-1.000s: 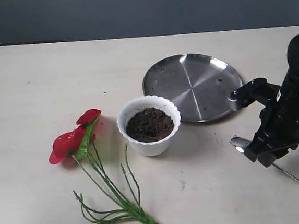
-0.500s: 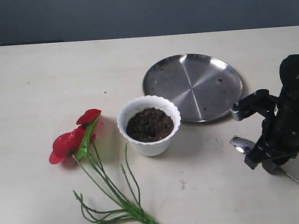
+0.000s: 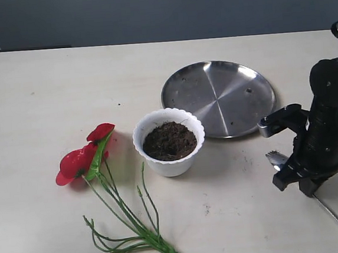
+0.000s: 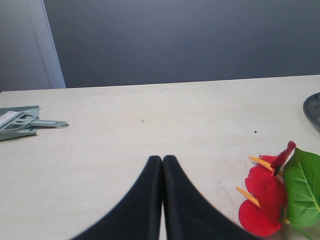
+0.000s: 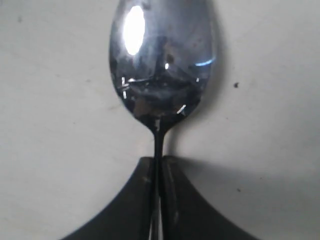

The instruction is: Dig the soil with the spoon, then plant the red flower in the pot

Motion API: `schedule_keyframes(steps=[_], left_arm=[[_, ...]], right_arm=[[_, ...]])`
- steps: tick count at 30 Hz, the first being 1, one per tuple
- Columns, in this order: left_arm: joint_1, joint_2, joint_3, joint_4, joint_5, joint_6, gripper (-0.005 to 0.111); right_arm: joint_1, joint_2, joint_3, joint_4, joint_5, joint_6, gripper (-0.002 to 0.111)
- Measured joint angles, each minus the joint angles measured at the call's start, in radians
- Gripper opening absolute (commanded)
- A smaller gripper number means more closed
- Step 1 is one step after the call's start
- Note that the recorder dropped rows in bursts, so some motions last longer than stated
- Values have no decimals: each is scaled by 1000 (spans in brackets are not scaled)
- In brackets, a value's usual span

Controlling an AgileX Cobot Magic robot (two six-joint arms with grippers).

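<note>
Right end effector [image 3: 294, 177]: pinching spoon [image 5: 161, 65] handle, low on desk [image 3: 36, 102]
Left end effector [image 4: 162, 162]: pressed together, empty
Pot [image 3: 171, 162]: holding soil [image 3: 169, 140]

The spoon [image 5: 160, 60] was polished metal with a mirror-bright bowl, lightly flecked. The steel plate [image 3: 218, 98] showed a brushed, semi-glossy finish. The pot [image 3: 169, 141] was smooth white plastic or ceramic, holding coarse, matt, fibrous soil [image 3: 169, 140]. The red flower [image 4: 265, 200] had glossy plastic petals and a smooth, veined leaf. The table [image 3: 48, 95] was matt beige.
</note>
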Motion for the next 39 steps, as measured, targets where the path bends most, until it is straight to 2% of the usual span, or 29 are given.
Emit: schedule_keyframes(steps=[10,20,25,32,35,39], left_arm=[[0,0,0,0,0,0,0],[0,0,0,0,0,0,0],[0,0,0,0,0,0,0],[0,0,0,0,0,0,0],[0,0,0,0,0,0,0],[0,0,0,0,0,0,0]], right_arm=[[17,-82,-33,41,115,2,-1],[169,-234,-208,-69,216,2,-1],[277,-235,-348,-234,230,4,-1],[448,-203,-472,-606,234,-5,-1],[553,-111,-482,-857,247,-42,-1],[663,23,-482,-1054,264,-58,-1]])
